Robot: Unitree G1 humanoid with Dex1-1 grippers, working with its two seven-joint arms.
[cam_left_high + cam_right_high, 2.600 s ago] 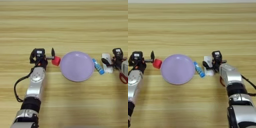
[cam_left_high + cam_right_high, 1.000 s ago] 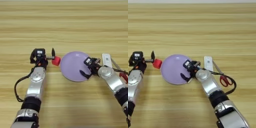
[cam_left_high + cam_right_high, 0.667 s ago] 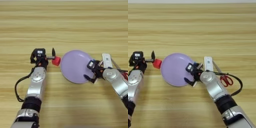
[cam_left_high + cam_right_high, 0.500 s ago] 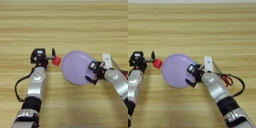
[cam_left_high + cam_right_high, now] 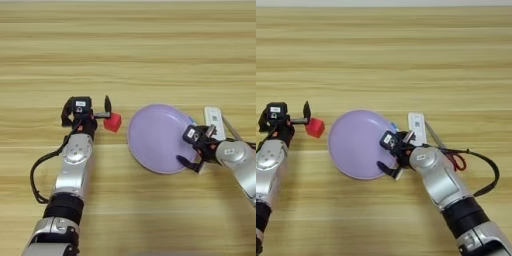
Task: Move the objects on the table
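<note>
A round purple plate (image 5: 155,137) lies in the middle of the table (image 5: 150,50). My right gripper (image 5: 192,149) is at the plate's right rim, fingers apart, the lower fingertip (image 5: 384,168) on the rim's near edge. A white flat bar (image 5: 213,121) lies just right of the plate. Only a bit of the tube's blue cap (image 5: 393,123) peeks out above the gripper. The red cube (image 5: 113,122) sits left of the plate. My left gripper (image 5: 86,107) stands open beside the cube, its right finger just above it.
Scissors with red handles (image 5: 458,161) lie right of the white bar, partly under my right arm. A black cable loops off each forearm.
The right gripper left the white bar, reached onto the plate, then drew back right. The plate has slid a little right and toward me with it. Left arm and red cube are unmoved.
</note>
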